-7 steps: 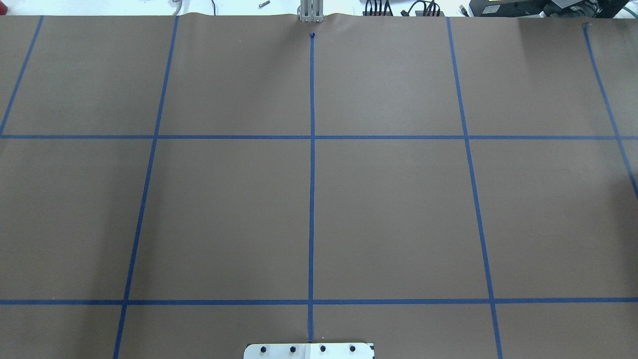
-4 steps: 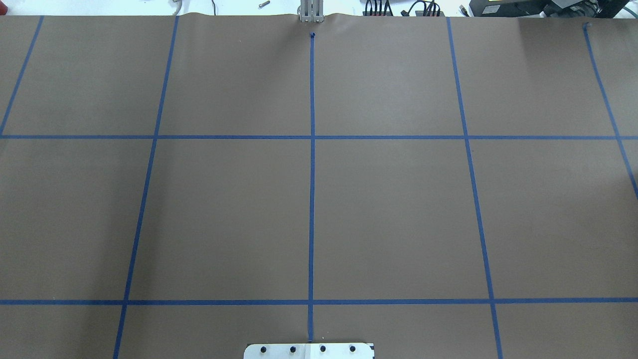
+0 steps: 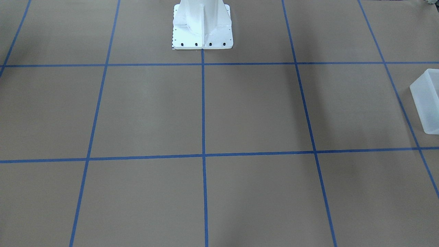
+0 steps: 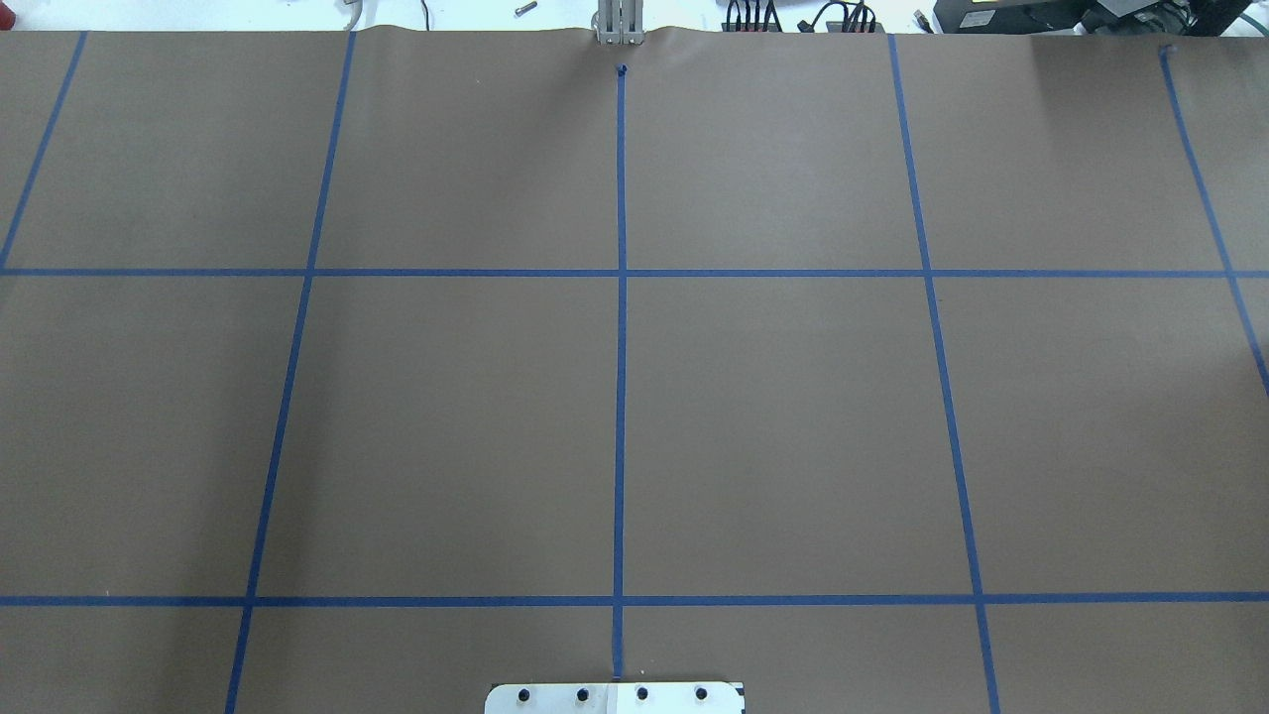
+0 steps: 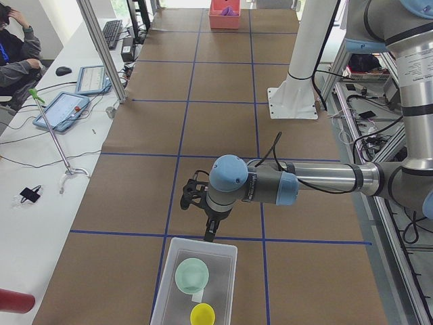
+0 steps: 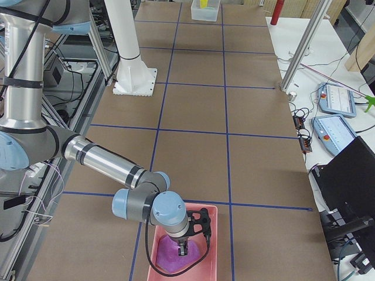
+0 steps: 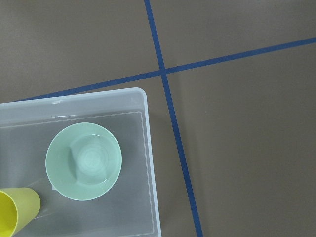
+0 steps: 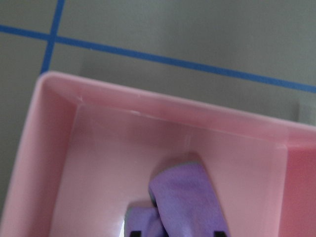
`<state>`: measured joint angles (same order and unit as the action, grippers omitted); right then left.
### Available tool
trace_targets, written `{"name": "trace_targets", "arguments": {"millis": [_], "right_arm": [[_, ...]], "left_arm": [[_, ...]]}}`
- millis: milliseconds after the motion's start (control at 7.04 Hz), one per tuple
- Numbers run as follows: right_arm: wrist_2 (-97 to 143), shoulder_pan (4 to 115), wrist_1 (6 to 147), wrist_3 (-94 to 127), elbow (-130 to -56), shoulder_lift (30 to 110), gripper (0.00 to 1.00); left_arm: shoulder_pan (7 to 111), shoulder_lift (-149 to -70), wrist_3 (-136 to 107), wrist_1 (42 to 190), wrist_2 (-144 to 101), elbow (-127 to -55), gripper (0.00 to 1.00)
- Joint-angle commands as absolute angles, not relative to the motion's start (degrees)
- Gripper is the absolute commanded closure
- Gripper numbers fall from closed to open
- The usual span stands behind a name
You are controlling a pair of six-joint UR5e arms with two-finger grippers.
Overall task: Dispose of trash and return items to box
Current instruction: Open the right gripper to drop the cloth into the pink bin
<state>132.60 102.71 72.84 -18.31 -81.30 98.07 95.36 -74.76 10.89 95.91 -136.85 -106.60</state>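
The frosted white box (image 5: 203, 246) stands at the table's left end; it also shows in the front view (image 3: 427, 103). In it lie the mint-green bowl (image 7: 84, 161) and the yellow cup (image 7: 17, 212), also seen from the left (image 5: 192, 275) (image 5: 202, 314). My left gripper (image 5: 210, 235) hangs above the box's far rim; I cannot tell if it is open. My right gripper (image 6: 183, 250) reaches down into a pink bin (image 8: 148, 98). Its dark fingertips (image 8: 134, 233) stand apart on either side of purple trash (image 8: 185, 197) lying in the bin.
The white robot pedestal (image 3: 202, 24) stands at the table's near middle edge. Blue tape lines grid the brown table. An aluminium post (image 5: 101, 47) and an operators' desk with tablets (image 5: 61, 112) run along the far side. A person (image 5: 17, 47) sits there.
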Motion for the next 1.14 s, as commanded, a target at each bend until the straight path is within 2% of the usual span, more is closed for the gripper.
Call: {"name": "trace_targets", "arguments": {"millis": [0,142,426,568,710,995], "right_arm": [[135.97,98.65,73.04,-7.71,-82.87,92.84,0.00],[135.97,96.70,76.95,-4.78,-86.80,91.68,0.00],[134.92,92.92,96.22,0.84,-103.53,91.23,0.00],[132.56,92.20,101.11,1.57,-108.67,92.62,0.00],[126.10,89.41,100.90,0.89,-110.11,96.55,0.00],[122.96,88.95,101.68,-0.08,-114.49,96.94,0.00]], "left_arm": [[95.36,-74.18,10.99,95.89,-136.76,-106.61,0.02],[95.36,-74.18,10.90,95.80,-136.58,-106.61,0.02],[95.36,-74.00,10.99,95.80,-136.49,-106.44,0.02],[95.36,-73.57,10.99,95.80,-136.49,-106.35,0.02],[95.45,-73.39,10.99,95.80,-136.49,-106.35,0.02],[95.45,-72.95,10.99,95.89,-136.49,-106.35,0.02]]}}
